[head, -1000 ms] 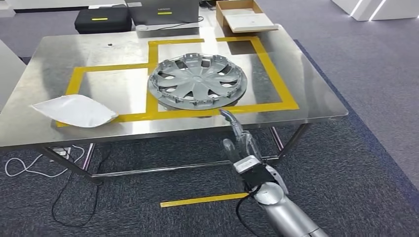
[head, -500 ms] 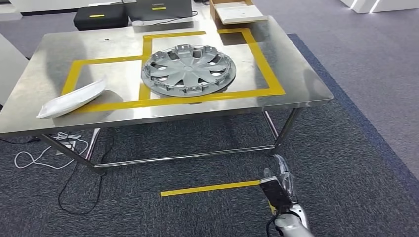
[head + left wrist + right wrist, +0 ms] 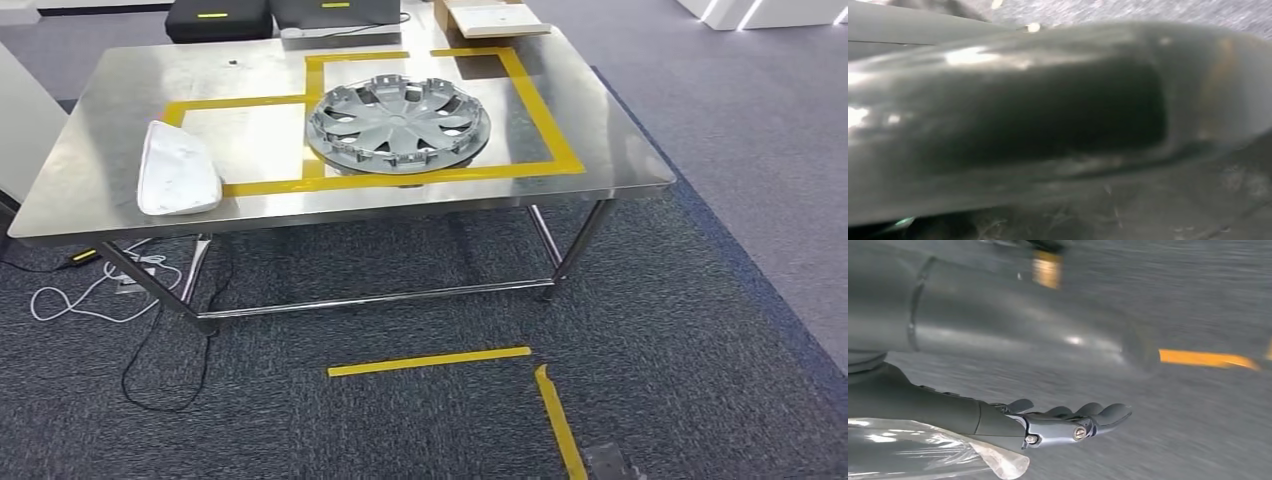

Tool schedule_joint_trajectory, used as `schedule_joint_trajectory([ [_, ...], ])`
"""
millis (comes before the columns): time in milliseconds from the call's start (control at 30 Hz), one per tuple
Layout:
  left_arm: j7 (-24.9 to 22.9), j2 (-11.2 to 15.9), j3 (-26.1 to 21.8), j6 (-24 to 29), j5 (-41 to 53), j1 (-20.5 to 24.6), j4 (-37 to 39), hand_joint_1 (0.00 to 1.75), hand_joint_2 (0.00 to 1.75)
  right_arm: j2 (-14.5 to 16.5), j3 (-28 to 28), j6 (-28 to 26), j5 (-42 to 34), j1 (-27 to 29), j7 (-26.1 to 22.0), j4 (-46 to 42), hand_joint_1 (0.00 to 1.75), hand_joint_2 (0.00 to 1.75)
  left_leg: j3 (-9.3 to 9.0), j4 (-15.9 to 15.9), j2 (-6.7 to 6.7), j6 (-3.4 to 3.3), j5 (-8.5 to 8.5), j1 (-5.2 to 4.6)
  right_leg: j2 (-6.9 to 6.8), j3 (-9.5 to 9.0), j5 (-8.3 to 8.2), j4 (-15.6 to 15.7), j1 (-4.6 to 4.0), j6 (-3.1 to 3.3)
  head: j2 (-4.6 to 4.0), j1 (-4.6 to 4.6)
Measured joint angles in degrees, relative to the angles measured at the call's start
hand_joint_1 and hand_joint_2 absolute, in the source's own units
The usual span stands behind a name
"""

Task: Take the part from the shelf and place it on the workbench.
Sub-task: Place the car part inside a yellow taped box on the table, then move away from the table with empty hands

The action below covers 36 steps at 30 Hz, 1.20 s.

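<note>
The right hand [image 3: 1068, 422] hangs low over the carpet, fingers stretched out nearly flat and holding nothing; of the left hand's state I cannot tell, its wrist view being a dark blur. The part, a grey hubcap [image 3: 398, 122], lies flat on the steel workbench [image 3: 620, 170], straddling the yellow tape outline [image 3: 545, 115], likely the marked drop zone, so the placing looks done. A white bag-like item [image 3: 176, 182] lies near the left end. At the far edge sits an open cardboard box [image 3: 490, 17] holding a white sheet.
</note>
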<state>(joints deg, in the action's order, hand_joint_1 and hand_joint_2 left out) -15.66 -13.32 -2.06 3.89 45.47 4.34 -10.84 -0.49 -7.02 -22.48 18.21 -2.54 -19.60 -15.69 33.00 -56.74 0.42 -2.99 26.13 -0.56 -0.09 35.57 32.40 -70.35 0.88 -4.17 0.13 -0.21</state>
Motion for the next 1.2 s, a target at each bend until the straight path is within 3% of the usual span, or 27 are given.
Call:
schedule_joint_trajectory([
  [33, -0.5, -0.2, -0.3, 0.1, -0.4, 0.3, 0.0, 0.0, 0.0, -0.2, 0.0, 1.0, 0.9, 0.0, 1.6, 0.4, 0.0, 0.0, 0.88, -0.6, 0.03, 0.25, -0.27, 0.04, 0.02, -2.59, -1.14, 3.6, 0.3, -0.34, 0.0, 0.02],
  [100, -1.2, -0.9, -1.0, 1.1, -1.2, 1.2, 0.0, 0.0, 0.0, -0.4, 0.3, 3.1, 3.7, -0.4, 4.8, 0.9, 0.0, 0.0, 2.32, -1.7, 0.06, 0.81, -0.93, -0.04, 0.22, -7.47, -1.17, 10.9, 0.4, -0.32, 0.0, 0.06],
  [167, -1.5, -1.5, -2.1, 2.8, -2.2, 2.2, 0.0, 0.0, 0.0, -0.5, 1.3, 5.0, 6.9, -1.0, 7.7, 1.4, 0.0, 0.0, 3.08, -2.1, 0.08, 1.3, -1.95, -0.09, 0.41, -9.09, -0.39, 13.8, 0.11, 0.42, 0.0, 0.08],
  [233, -1.7, -1.9, -3.1, 4.0, -3.1, 3.1, 0.0, 0.0, 0.0, -0.3, 2.4, 6.5, 9.2, -1.4, 10.0, 1.9, 0.0, 0.0, 3.62, -2.3, -0.04, 1.89, -2.0, -0.01, 0.18, -8.31, -1.03, 13.8, 0.15, 1.38, 0.0, 0.08],
  [267, -1.8, -2.0, -3.6, 4.2, -3.3, 3.6, 0.0, 0.0, 0.0, -0.3, 2.9, 6.9, 9.9, -1.6, 10.8, 2.1, 0.0, 0.0, 3.98, -3.2, -0.11, 2.27, -0.57, 0.05, 0.03, -7.78, -1.55, 13.8, 0.2, 2.02, 0.0, 0.05],
  [333, -1.9, -2.2, -4.1, 4.5, -3.5, 4.3, 0.0, 0.0, 0.0, -0.2, 3.6, 7.4, 10.6, -1.9, 11.9, 2.3, 0.0, 0.0, 5.18, -8.4, -0.19, 2.95, 4.9, 0.25, -0.19, -6.4, -2.75, 13.7, 0.19, 3.08, 0.0, -0.09],
  [367, -1.9, -2.3, -4.4, 4.8, -3.8, 4.7, 0.0, 0.0, 0.0, -0.2, 4.0, 7.7, 11.2, -2.1, 12.6, 2.3, 0.0, 0.0, 5.83, -12.2, -0.19, 3.13, 7.65, 0.35, -0.21, -5.53, -3.42, 13.6, 0.09, 3.41, 0.0, -0.14],
  [400, -1.9, -2.3, -4.7, 5.3, -4.1, 5.0, 0.0, 0.0, 0.0, -0.2, 4.4, 8.2, 12.1, -2.3, 13.7, 2.4, 0.0, 0.0, 6.21, -15.7, -0.19, 3.21, 9.32, 0.42, -0.23, -4.62, -4.06, 13.5, -0.03, 3.52, 0.0, -0.16],
  [433, -1.8, -2.4, -5.2, 5.8, -4.6, 5.4, 0.0, 0.0, 0.0, -0.2, 5.1, 8.8, 13.3, -2.6, 15.2, 2.4, 0.0, 0.0, 6.01, -17.9, -0.2, 3.17, 9.58, 0.45, -0.25, -3.61, -4.72, 13.3, -0.15, 3.56, 0.0, -0.17],
  [467, -1.1, -2.5, -5.7, 5.8, -4.6, 5.8, 0.0, 0.0, 0.0, -0.2, 5.7, 9.0, 14.1, -2.8, 17.1, 2.4, 0.0, 0.0, 5.03, -18.2, -0.2, 3.02, 8.59, 0.45, -0.26, -2.58, -5.34, 13.1, -0.27, 3.59, 0.0, -0.17],
  [500, 0.9, -2.6, -6.0, 5.3, -3.6, 6.1, 0.0, 0.0, 0.0, -0.1, 6.1, 8.9, 14.0, -2.9, 18.9, 2.4, 0.0, 0.0, 3.17, -16.5, -0.21, 2.7, 6.9, 0.39, -0.27, -1.58, -5.93, 12.9, -0.42, 3.59, 0.0, -0.18],
  [567, 8.1, -2.3, -4.8, 3.1, 0.9, 5.5, -0.5, 0.0, 0.0, 0.0, 5.5, 6.9, 10.4, -2.4, 20.1, 2.5, 0.0, 0.0, -2.86, -8.5, -0.24, 1.51, 4.97, 0.01, -0.26, -0.15, -7.02, 12.6, -0.72, 3.48, 0.0, -0.15],
  [633, 14.1, -1.4, -1.9, 2.0, 4.1, 2.5, -2.1, 0.0, 0.0, 0.1, 3.5, 5.2, 6.5, -1.1, 18.0, 2.6, 0.0, 0.0, -8.04, -0.8, -0.24, 0.69, 5.83, -0.44, -0.24, 0.22, -8.05, 12.7, -0.74, 3.04, 0.0, -0.11],
  [667, 15.1, -1.0, -0.4, 1.9, 4.5, 0.4, -3.0, 0.0, 0.0, 0.1, 2.6, 4.9, 5.5, -0.3, 16.9, 2.7, 0.0, 0.0, -9.1, 1.1, -0.22, 0.53, 6.25, -0.64, -0.22, 0.22, -8.58, 12.8, -0.64, 2.72, 0.0, -0.12],
  [733, 12.6, -0.3, 2.7, 2.5, 4.3, -3.4, -5.3, 0.0, 0.0, -0.1, 0.4, 4.7, 3.2, 1.1, 15.1, 3.1, 0.0, 0.0, -8.58, 1.9, -0.15, 0.36, 5.11, -0.68, -0.19, 0.51, -9.15, 13.2, -0.39, 2.08, 0.0, -0.15],
  [767, 11.1, 0.1, 4.1, 3.7, 3.8, -4.4, -6.0, 0.0, 0.0, -0.2, -1.0, 4.7, 1.8, 1.7, 14.3, 3.3, 0.0, 0.0, -7.83, 2.1, -0.1, 0.09, 4.28, -0.56, -0.15, 0.91, -8.0, 12.7, -0.34, 1.78, 0.0, -0.08],
  [800, 10.0, 0.4, 5.3, 5.3, 2.8, -4.8, -6.3, 0.0, 0.0, -0.2, -2.7, 4.7, 0.2, 2.1, 13.7, 3.4, 0.0, 0.0, -6.87, 2.3, -0.02, -0.2, 3.39, -0.41, -0.11, 1.6, -5.73, 11.3, -0.3, 1.51, 0.0, 0.09],
  [867, 10.4, 0.7, 6.2, 9.2, -0.2, -4.5, -5.2, 0.0, 0.0, -0.2, -5.9, 5.0, -1.8, 2.3, 13.2, 3.4, 0.0, 0.0, -4.88, 2.3, 0.23, -0.53, 2.07, -0.28, -0.05, 3.07, 0.34, 5.6, -0.16, 1.04, 0.0, 0.46],
  [900, 11.0, 0.8, 6.1, 10.9, -1.8, -4.2, -4.5, 0.0, 0.0, 0.0, -7.4, 5.2, -2.4, 2.3, 13.3, 3.5, 0.0, 0.0, -3.93, 2.2, 0.57, -0.52, 1.45, -0.28, -0.04, 3.68, 1.91, 1.9, -0.12, 0.83, 0.0, 0.57],
  [933, 11.7, 1.0, 5.7, 12.4, -3.4, -4.0, -4.0, 0.0, 0.0, 0.2, -8.6, 5.4, -2.7, 2.2, 13.6, 3.5, 0.0, 0.0, -2.95, 2.0, 1.04, -0.4, 0.83, -0.27, -0.05, 3.93, 1.49, -1.3, -0.07, 0.59, 0.0, 0.62],
  [967, 12.3, 1.1, 5.2, 13.8, -5.0, -3.9, -3.6, 0.0, 0.0, 0.5, -9.7, 5.6, -2.9, 2.2, 14.1, 3.5, 0.0, 0.0, -1.92, 1.8, 1.62, -0.25, 0.21, -0.23, -0.08, 3.75, -0.54, -3.4, 0.04, 0.34, 0.0, 0.64],
  [1000, 12.9, 1.3, 4.4, 15.1, -6.6, -3.9, -3.3, 0.0, 0.0, 0.9, -10.6, 5.9, -3.0, 2.3, 14.7, 3.5, 0.0, 0.0, -0.82, 1.4, 2.23, -0.03, -0.31, -0.15, -0.25, 2.84, -3.31, -3.9, 0.21, 0.05, 0.0, 0.64],
  [1033, 13.5, 1.5, 3.4, 16.4, -8.1, -3.8, -3.0, 0.0, 0.0, 1.3, -11.5, 6.2, -3.1, 2.3, 15.1, 3.5, 0.0, 0.0, 0.24, 0.9, 2.8, 0.26, -0.73, -0.05, -0.76, 0.96, -5.46, -2.4, 0.43, -0.27, 0.0, 0.65],
  [1067, 14.0, 1.8, 2.4, 17.5, -9.4, -3.8, -2.7, 0.0, 0.0, 1.9, -12.3, 6.4, -3.3, 2.2, 15.5, 3.5, 0.0, 0.0, 1.11, 0.2, 3.3, 0.59, -0.98, -0.02, -1.75, -2.12, -5.68, 1.1, 0.56, -0.63, 0.0, 0.72],
  [1133, 14.9, 2.6, 0.2, 18.6, -11.0, -3.7, -2.3, 0.0, 0.0, 3.1, -13.8, 6.5, -4.2, 1.9, 15.7, 3.5, 0.0, 0.0, 2.18, -1.3, 4.36, 1.26, -1.33, -0.06, -3.28, -8.22, -2.16, 9.9, 0.41, -0.23, 0.0, 0.8],
  [1167, 15.1, 3.1, -0.6, 18.8, -11.2, -3.7, -2.1, 0.0, 0.0, 3.6, -14.6, 6.5, -4.6, 1.7, 15.6, 3.5, 0.0, 0.0, 2.38, -1.8, 4.9, 1.56, -1.5, -0.11, -3.45, -9.88, -0.28, 12.9, 0.24, 0.32, 0.0, 0.8],
  [1200, 15.3, 3.5, -1.2, 18.8, -11.4, -3.6, -2.0, 0.0, 0.0, 4.0, -15.3, 6.5, -4.8, 1.7, 15.7, 3.5, 0.0, 0.0, 2.5, -2.1, 5.48, 1.86, -1.7, -0.07, -3.02, -10.22, 0.62, 14.2, 0.12, 1.19, 0.0, 0.73],
])
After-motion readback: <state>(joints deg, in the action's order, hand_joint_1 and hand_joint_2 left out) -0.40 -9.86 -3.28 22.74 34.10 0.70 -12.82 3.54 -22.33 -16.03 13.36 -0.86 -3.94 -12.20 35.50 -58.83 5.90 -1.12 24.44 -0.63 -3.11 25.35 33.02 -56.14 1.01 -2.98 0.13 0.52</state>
